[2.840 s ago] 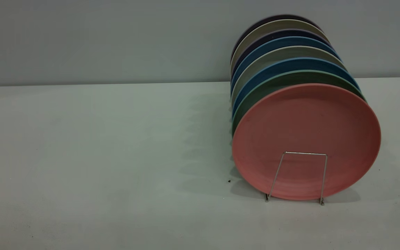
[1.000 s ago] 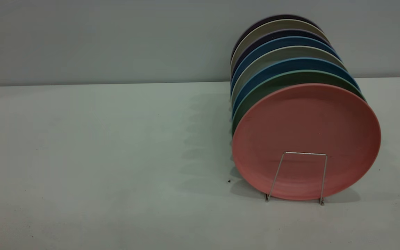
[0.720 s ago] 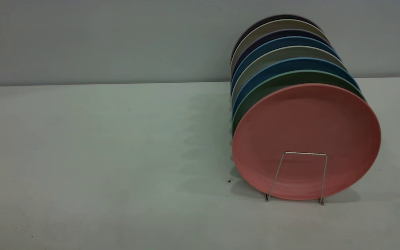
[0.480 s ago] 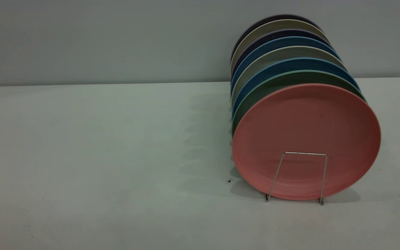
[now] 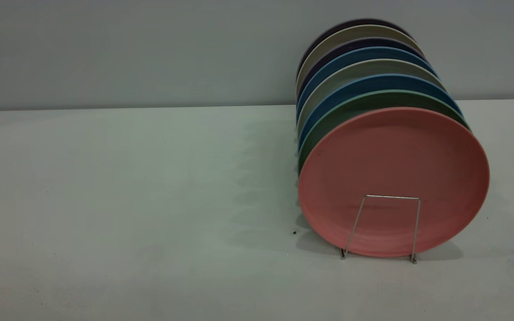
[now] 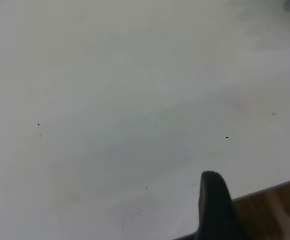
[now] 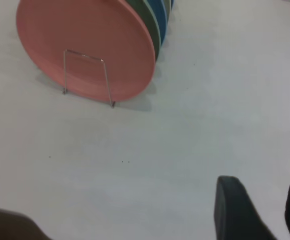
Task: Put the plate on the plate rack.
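The round salmon-pink matte plate (image 5: 393, 178) stood on edge at the front of a row of plates, w/ the teal-green plate (image 5: 328, 129) right behind it and blue plates (image 5: 355, 87) further back. It leaned back against that row, held at its foot by the thin silver wire plate rack (image 5: 384, 225), whose squared upright loop crossed the plate's lower face. So, judging by how things lay, the plate was already seated in the rack and the job looked done.

The right pincer (image 7: 257, 205) hung over bare white table (image 5: 127, 200), well apart from the plate; its two dark fingers showed a clear gap, i.e. spread and holding nothing. Per the right wrist view the plate lay ahead of it and off to one side, face turned roughly toward it, rim axis upright. Right arm was clearly the nearer one.

The left pincer (image 6: 214, 205) sat over empty table near its wooden edge; only one finger tip showed, so spread or pressed together couldn't be told. No plate in its view, prob. parked.
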{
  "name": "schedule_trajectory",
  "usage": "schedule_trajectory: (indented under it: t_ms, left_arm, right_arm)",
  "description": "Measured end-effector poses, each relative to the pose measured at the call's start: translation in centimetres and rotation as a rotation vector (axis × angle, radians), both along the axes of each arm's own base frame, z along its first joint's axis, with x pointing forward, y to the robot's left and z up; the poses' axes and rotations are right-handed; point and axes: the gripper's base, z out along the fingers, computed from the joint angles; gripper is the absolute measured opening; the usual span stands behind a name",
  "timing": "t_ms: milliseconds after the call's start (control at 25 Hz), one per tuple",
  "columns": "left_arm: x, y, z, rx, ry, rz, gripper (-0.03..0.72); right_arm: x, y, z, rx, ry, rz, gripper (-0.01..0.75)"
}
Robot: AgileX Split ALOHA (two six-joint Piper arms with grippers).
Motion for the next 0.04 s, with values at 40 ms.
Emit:
schedule_trajectory:
  t_ms: [40]
  left_arm:
    - [0.00,0.00,0.00,0.000,0.000,0.000,0.454]
  right_arm:
    - [0.00,0.00,0.00,0.000,0.000,0.000,0.266]
